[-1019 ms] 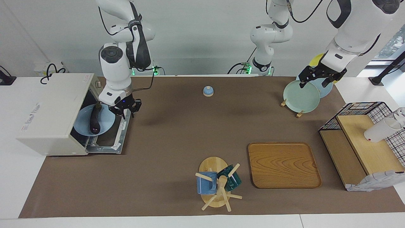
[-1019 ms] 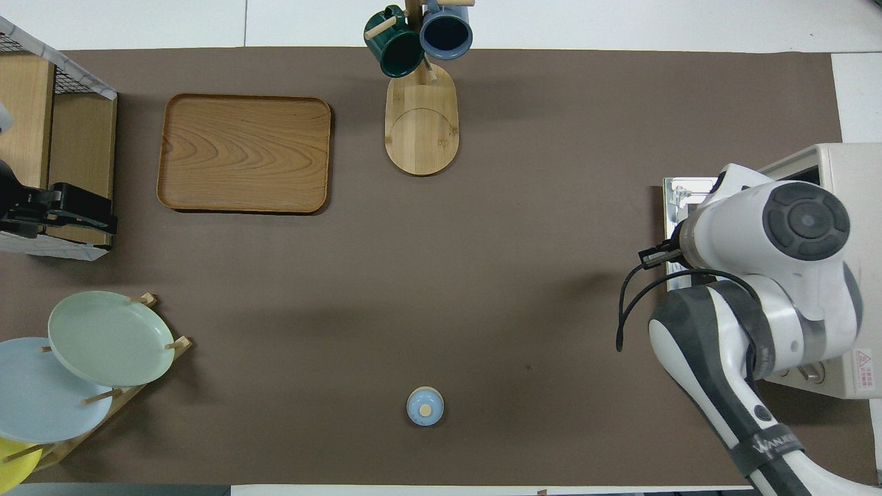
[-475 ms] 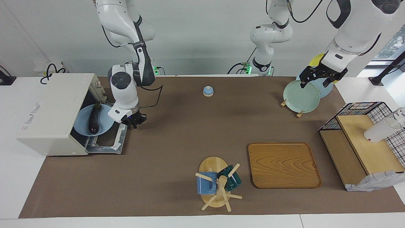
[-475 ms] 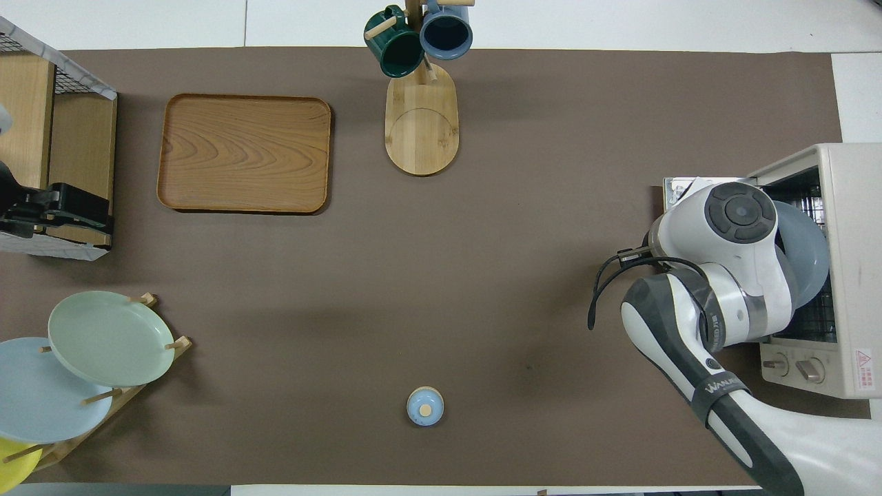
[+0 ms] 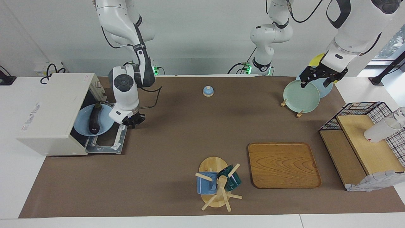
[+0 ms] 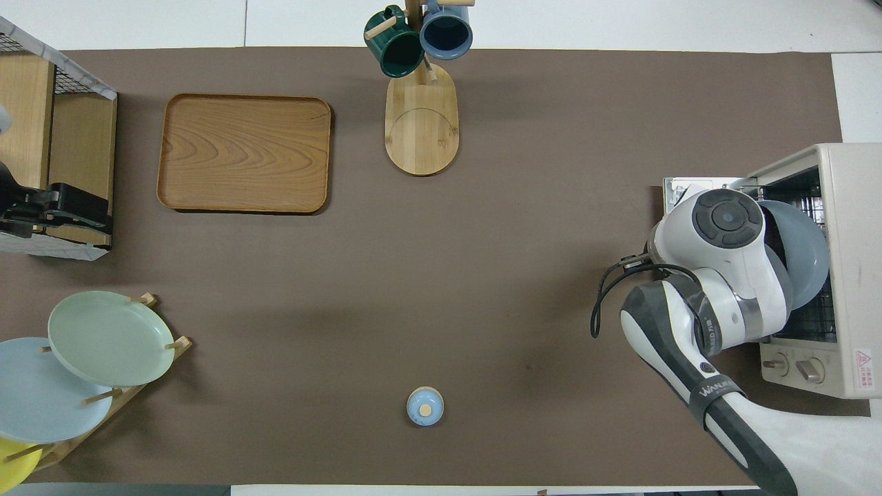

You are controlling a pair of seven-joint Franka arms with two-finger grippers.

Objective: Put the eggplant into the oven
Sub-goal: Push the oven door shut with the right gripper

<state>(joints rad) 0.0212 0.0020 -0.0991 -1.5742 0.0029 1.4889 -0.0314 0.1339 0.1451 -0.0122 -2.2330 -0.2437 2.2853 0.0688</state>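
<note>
You see a dark purple-black eggplant (image 5: 94, 119) on a pale blue plate (image 5: 105, 121), inside a cream-white oven (image 5: 52, 114). A brown mat (image 5: 177, 133) covers the white table (image 5: 12, 177). The tray (image 5: 283, 164) shows light brown wood grain. On the pale wood mug stand (image 5: 215, 186) hang a blue mug (image 5: 205, 183) and a dark green mug (image 5: 232, 180). The plate rack holds a mint green plate (image 5: 300, 96), a light blue plate (image 6: 41, 399) and a yellow plate (image 6: 10, 461). The wire basket (image 5: 364, 110) is black.
</note>
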